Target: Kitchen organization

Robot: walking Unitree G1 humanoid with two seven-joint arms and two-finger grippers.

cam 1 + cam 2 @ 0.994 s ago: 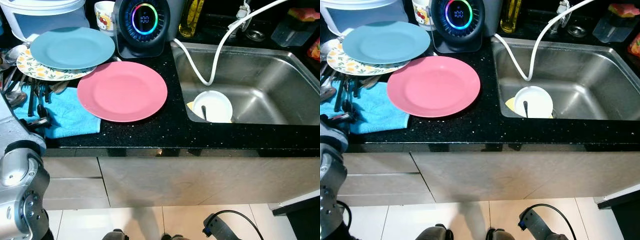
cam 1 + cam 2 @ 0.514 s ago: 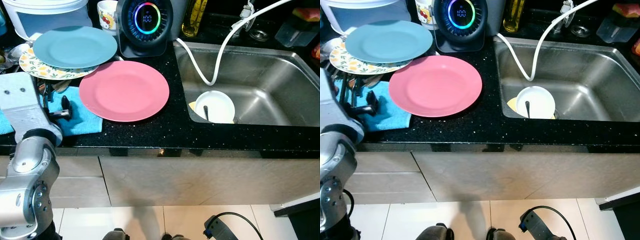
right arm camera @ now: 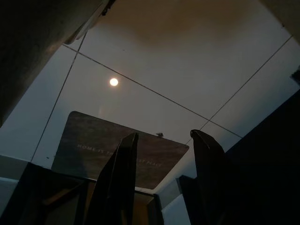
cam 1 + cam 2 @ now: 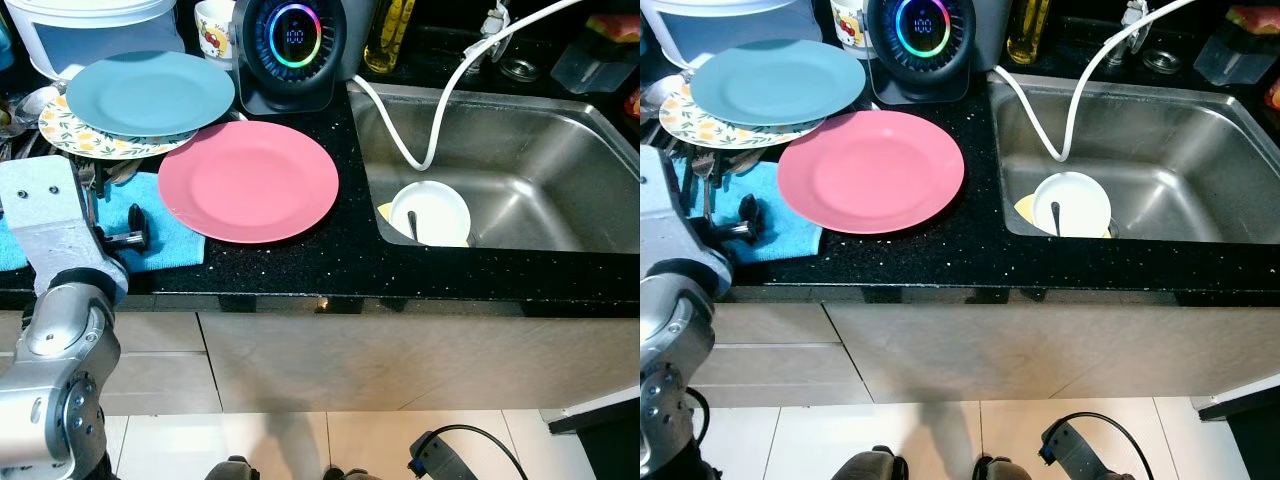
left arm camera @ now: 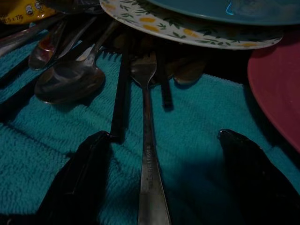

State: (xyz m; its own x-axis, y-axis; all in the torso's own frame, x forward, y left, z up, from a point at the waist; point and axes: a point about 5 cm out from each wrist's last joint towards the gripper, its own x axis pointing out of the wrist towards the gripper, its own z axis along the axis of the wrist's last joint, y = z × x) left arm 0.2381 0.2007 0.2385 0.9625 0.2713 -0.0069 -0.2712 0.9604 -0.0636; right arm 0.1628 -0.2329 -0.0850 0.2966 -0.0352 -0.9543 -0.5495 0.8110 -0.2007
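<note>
Left claw lining up on a fork that points straight away from it

From the head camera, the left claw [image 4: 128, 228] is hovering low over the blue towel [image 4: 165, 232] at the left end of the black tabletop [image 4: 340, 262], just beside the pink plate [image 4: 248, 181]; the cutlery is lying on the towel, partly tucked under the flowered plate [image 4: 90, 145] and the blue plate [image 4: 150, 93] stacked on it. The left arm is plainly the nearer one. In the left wrist view, the fork [image 5: 146, 154] is lying centred between the two wide-open fingers [image 5: 77, 176], gripping nothing, its handle toward the claw and its tines toward the plates, so its long axis is running along the approach. In the right wrist view, the right claw [image 3: 164, 180] is hanging idle, fingers parted and empty, facing floor tiles.
</note>
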